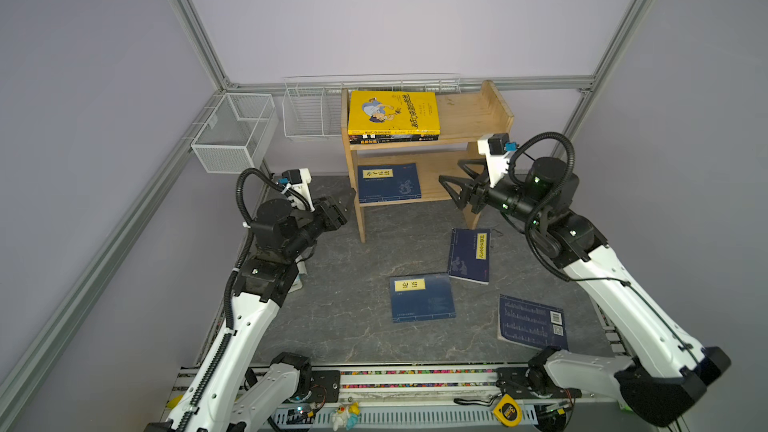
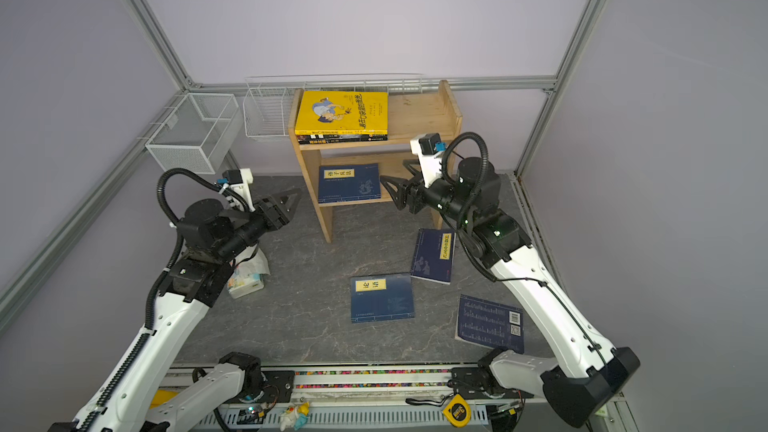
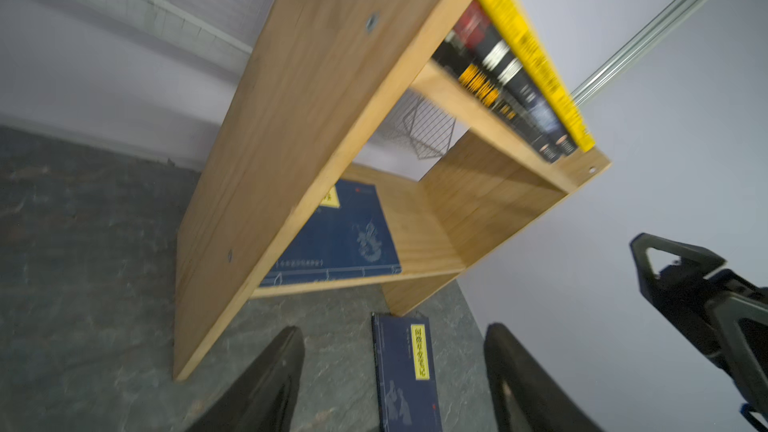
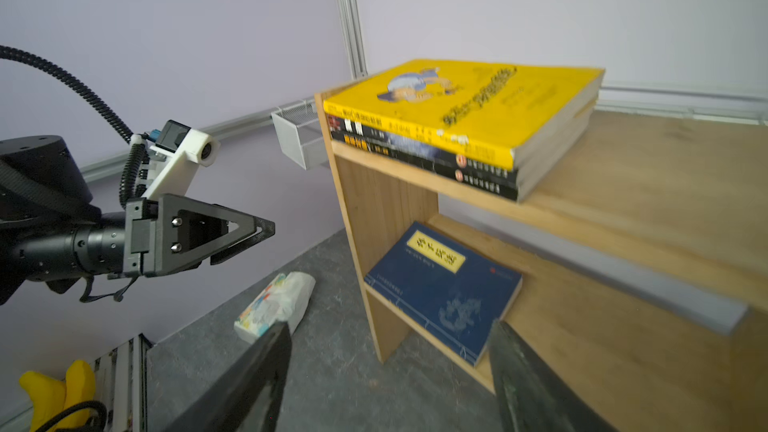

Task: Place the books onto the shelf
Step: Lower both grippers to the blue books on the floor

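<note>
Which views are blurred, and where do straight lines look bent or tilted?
Left wrist view: motion blur smears the wooden shelf and the book spines on its upper tier. Right wrist view: the title on the yellow book and the navy book on the lower tier are soft too. Both top views: sharp and evenly lit, but the aluminium frame posts splay outward, a wide-angle effect.

Motion blur smeared the shelf [image 3: 490, 201] in the left wrist view; spines of the dark books [image 3: 507, 85] on its upper tier were unreadable. Its side panel [image 3: 291, 139] hid part of the navy book [image 3: 345, 238] on the lower tier. In front of the shelf, a second navy book [image 3: 399, 388] ran off the picture's edge. In a top view, the left arm [image 1: 249, 313] hid most of a tissue packet [image 1: 301, 278].
</note>
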`<action>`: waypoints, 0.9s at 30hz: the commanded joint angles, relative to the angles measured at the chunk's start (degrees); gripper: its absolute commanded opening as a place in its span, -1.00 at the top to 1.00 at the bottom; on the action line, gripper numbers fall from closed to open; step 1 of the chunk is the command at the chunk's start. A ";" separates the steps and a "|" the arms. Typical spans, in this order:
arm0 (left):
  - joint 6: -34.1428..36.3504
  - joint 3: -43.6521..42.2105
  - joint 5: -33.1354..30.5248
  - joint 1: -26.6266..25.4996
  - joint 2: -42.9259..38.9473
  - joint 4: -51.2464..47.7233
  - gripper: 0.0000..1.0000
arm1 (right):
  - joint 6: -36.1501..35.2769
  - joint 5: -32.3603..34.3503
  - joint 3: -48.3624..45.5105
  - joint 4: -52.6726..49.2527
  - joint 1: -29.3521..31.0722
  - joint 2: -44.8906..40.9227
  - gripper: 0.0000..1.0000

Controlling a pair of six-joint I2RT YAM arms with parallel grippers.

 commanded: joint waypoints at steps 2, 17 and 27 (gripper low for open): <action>-7.39 -9.04 -3.03 -4.32 -1.46 1.01 -0.42 | 6.24 10.54 -12.16 -3.27 0.30 -7.81 -0.57; -20.02 -27.59 -13.53 -25.01 11.86 12.82 -0.51 | 23.08 7.82 -42.70 -0.77 1.23 -4.49 -0.72; -22.04 -26.37 -14.62 -28.60 23.59 16.99 -0.46 | 24.54 3.97 -47.13 2.32 2.80 4.47 -0.70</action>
